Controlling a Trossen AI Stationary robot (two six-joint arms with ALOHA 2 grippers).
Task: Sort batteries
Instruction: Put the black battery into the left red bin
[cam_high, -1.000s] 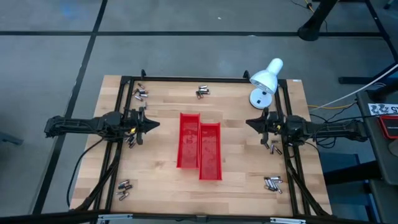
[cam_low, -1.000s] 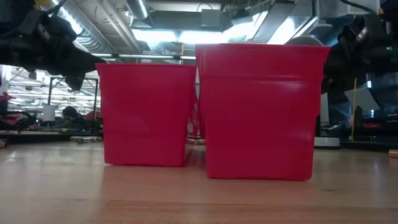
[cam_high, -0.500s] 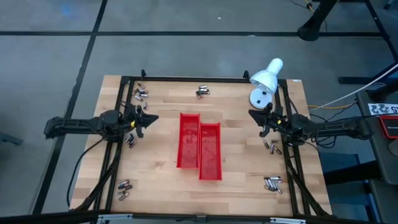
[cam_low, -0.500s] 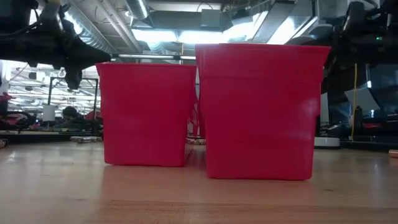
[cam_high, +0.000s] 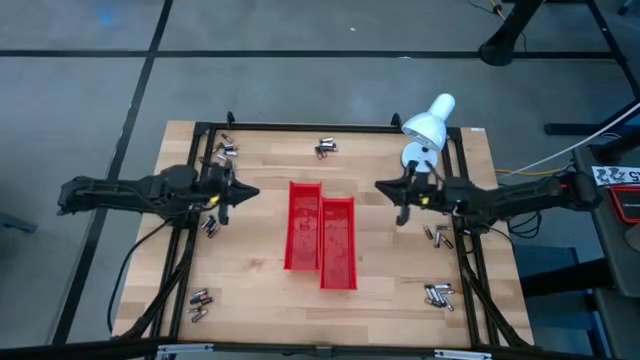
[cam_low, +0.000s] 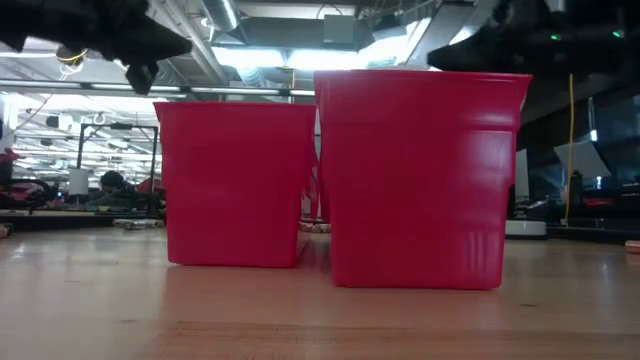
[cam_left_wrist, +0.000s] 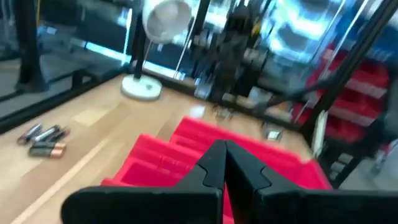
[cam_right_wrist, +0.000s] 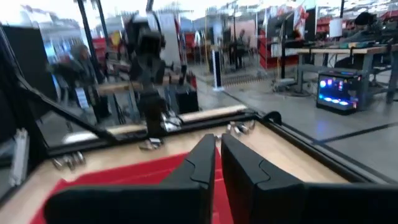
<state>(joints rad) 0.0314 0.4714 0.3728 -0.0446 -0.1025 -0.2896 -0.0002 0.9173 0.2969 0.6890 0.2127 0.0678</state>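
Observation:
Two red trays (cam_high: 303, 225) (cam_high: 338, 243) stand side by side mid-table. The batteries lie in small clusters around them: far left (cam_high: 227, 150), far middle (cam_high: 325, 148), left (cam_high: 209, 226), near left (cam_high: 200, 303), right (cam_high: 438, 236) and near right (cam_high: 438, 294). My left gripper (cam_high: 252, 192) hovers left of the trays, pointing at them, shut and with nothing between its fingers (cam_left_wrist: 222, 155). My right gripper (cam_high: 380, 188) hovers right of the trays, also pointing at them; its fingers (cam_right_wrist: 217, 149) stand together on nothing. Both grippers show above the trays' rims in the low view (cam_low: 130, 40) (cam_low: 480, 50).
A white desk lamp (cam_high: 428, 128) stands at the far right corner, close behind my right arm. A black frame (cam_high: 300, 127) runs along the table's edges. Bare wood lies between each gripper and the trays.
Both grippers have risen a little higher above the table. My right gripper has also moved toward the trays and rolled a little about its own axis. Trays and batteries have stayed where they were.

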